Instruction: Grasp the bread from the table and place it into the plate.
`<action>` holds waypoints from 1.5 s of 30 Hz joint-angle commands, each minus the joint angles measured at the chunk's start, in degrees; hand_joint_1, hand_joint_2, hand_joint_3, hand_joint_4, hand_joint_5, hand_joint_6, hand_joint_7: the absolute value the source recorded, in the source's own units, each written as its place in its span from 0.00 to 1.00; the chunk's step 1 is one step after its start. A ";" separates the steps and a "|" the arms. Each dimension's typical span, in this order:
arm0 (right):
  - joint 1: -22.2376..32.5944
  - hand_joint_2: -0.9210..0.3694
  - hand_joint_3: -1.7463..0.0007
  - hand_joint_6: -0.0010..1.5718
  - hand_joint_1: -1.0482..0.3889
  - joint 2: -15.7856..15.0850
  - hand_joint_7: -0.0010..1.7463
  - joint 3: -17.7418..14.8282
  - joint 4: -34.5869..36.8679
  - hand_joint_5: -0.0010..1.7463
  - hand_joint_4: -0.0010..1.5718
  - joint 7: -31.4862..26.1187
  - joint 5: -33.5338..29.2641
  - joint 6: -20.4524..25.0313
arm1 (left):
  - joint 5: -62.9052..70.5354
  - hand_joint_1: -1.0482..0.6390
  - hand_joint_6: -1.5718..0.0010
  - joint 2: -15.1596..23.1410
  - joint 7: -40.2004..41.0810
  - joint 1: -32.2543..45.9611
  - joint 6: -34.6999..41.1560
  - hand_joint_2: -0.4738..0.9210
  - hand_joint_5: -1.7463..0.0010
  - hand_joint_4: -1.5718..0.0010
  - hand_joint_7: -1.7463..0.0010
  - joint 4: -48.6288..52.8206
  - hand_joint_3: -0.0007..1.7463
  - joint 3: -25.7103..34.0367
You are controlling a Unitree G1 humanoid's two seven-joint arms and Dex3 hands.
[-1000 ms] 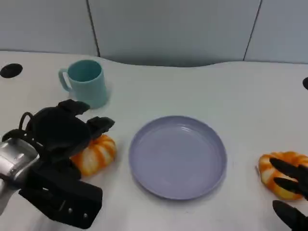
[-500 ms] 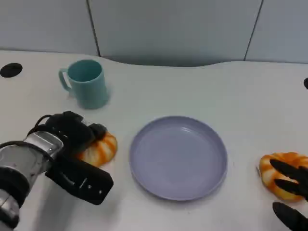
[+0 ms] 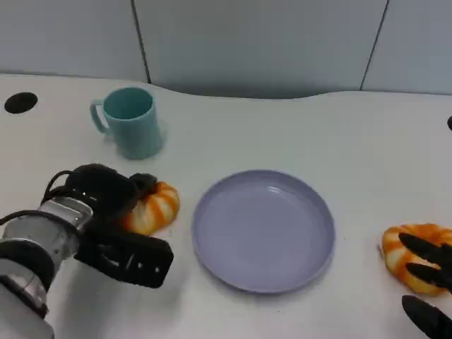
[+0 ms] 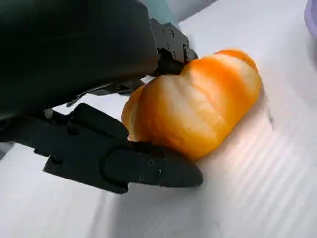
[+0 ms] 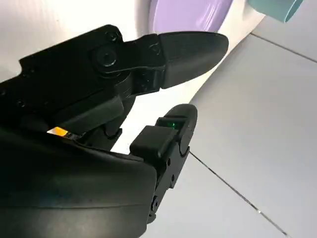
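Desk, mid-task: my left hand (image 3: pixel 106 194) has dropped onto the left-side bread (image 3: pixel 152 207) over the last sec, and the roll has slid a little toward the plate (image 3: pixel 263 229) w/ it. That reads to me as the grasp closing, not yet a lift: the bread sits on the desk (image 3: pixel 282 134), just beside the plate's rim, not touching it.

Left wrist view: my fingers (image 4: pixel 148 168) bracket the roll, one pressed under its near side, another touching its far top edge, tho how tight the left hand is on the bread, if it grips it at all yet, I can't tell. Plate is bare.

My right hand (image 3: pixel 427 282) hovers at the 2nd bread (image 3: pixel 402 247) on the far right, well apart from the plate; fingers spread over it, gap visible in the right wrist view, holding nothing.

Teal cup (image 3: pixel 131 121) stands upright behind the left roll, near but apart.

Next, I'd judge: grip (if not already), lift, carry right over the rim, set down
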 commanded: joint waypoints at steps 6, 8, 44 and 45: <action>-0.40 0.00 0.81 0.48 0.47 -0.83 0.00 -0.81 -0.07 0.02 0.60 0.11 1.72 -1.06 | -5.09 0.54 0.79 0.65 3.64 0.27 -3.77 0.95 0.00 0.70 0.00 0.58 0.00 2.02; -0.56 0.00 0.81 0.48 0.47 -0.93 0.00 -0.97 0.17 0.01 0.60 0.03 1.77 -1.39 | -4.94 0.49 0.74 0.42 5.94 0.28 -3.57 0.99 0.00 0.60 0.02 0.72 0.06 1.90; -1.96 0.00 0.82 0.48 0.48 -0.79 0.00 -0.81 2.29 0.01 0.60 -0.65 0.56 -2.31 | -31.37 0.53 0.65 11.38 -17.15 8.41 -34.96 0.97 0.00 0.50 0.00 -23.73 0.04 17.99; -1.95 0.00 0.82 0.48 0.48 -0.78 0.00 -0.82 2.32 0.01 0.60 -0.58 0.67 -2.34 | -32.24 0.53 0.65 10.97 -18.43 8.52 -35.03 0.97 0.00 0.51 0.00 -24.78 0.04 18.18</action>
